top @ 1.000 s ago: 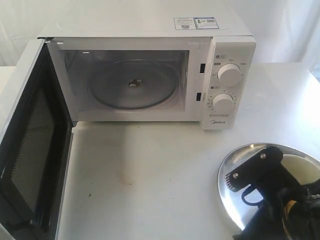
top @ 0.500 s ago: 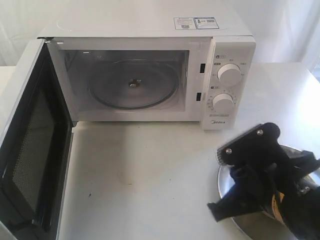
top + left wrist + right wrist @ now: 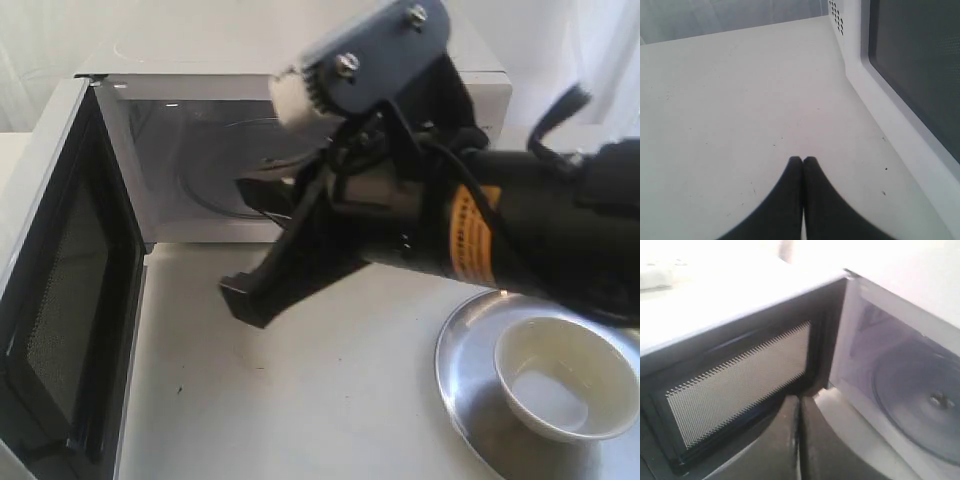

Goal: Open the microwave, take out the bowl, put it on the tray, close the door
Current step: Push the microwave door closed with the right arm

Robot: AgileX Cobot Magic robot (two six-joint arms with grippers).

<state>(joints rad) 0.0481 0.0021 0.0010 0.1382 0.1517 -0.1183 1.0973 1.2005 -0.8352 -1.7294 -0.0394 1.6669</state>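
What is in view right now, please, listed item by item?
microwave: one, white, back of table, open.
door: one, white with black mesh, swung open at the exterior view's left.
glass turntable plate: one, clear, inside the microwave.
tray: one, silver, lower right of the exterior view.
bowl: one, cream-white, in the tray.
table: one, white, under everything.
left end effector: one, black, shut, beside the door's outer face.
right end effector: one, black, shut, before the cavity, facing the door.
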